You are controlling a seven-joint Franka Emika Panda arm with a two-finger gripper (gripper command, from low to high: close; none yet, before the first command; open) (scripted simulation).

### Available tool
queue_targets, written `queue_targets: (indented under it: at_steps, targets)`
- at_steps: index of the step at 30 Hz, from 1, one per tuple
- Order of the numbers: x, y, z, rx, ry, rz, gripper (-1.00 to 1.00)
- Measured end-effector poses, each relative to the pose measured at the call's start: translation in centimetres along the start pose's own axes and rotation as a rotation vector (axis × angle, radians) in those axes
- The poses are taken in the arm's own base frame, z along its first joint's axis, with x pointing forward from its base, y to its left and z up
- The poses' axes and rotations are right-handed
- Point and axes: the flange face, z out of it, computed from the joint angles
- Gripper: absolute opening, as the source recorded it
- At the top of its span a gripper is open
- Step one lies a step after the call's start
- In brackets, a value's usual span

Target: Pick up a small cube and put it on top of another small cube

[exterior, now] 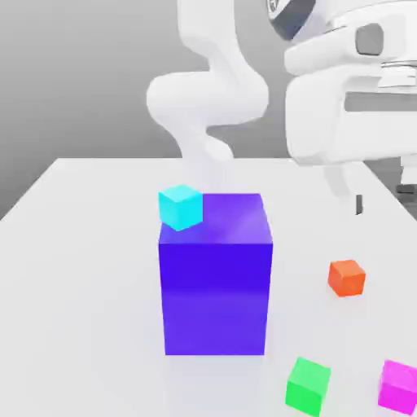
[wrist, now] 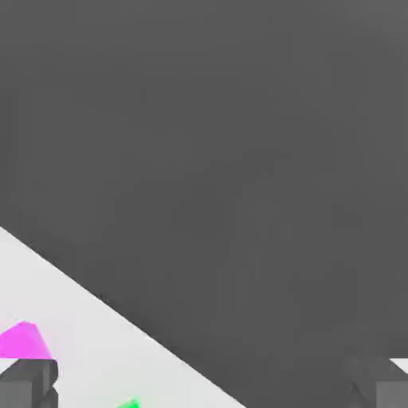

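I've got the gripper (wrist: 204, 386) spread wide and empty up high so it can drop over the magenta cube (exterior: 399, 385) by the green cube (exterior: 308, 385).

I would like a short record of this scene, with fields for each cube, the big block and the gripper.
magenta cube: on the table, near the front, at the exterior view's right
green cube: on the table, beside the magenta cube
orange cube: on the table, right of the big block in the exterior view
cyan cube: on top of the blue-purple block, at a corner
gripper: fingers wide apart, holding nothing
table: white
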Motion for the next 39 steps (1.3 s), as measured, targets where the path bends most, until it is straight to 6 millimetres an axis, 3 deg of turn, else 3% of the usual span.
queue_targets:
  at_steps: [6, 10, 15, 16, 23, 28, 39]
  targets:
    - [-4.1, -4.2, 10.5, -0.021, -0.147, -0.211, 0.0]
    - [-8.3, -6.4, 17.2, -0.029, -0.246, -0.353, 0.0]
    - [-11.6, -6.9, 24.5, -0.03, -0.29, -0.415, 0.0]
    - [-12.0, -6.7, 25.6, -0.03, -0.29, -0.416, -1.0]
    - [-12.0, -6.7, 25.8, -0.03, -0.292, -0.417, -1.0]
    - [-10.4, -6.8, 20.3, -0.032, -0.292, -0.429, -1.0]
    - [-8.4, 2.0, 15.8, -0.02, -0.298, -0.65, -1.0]
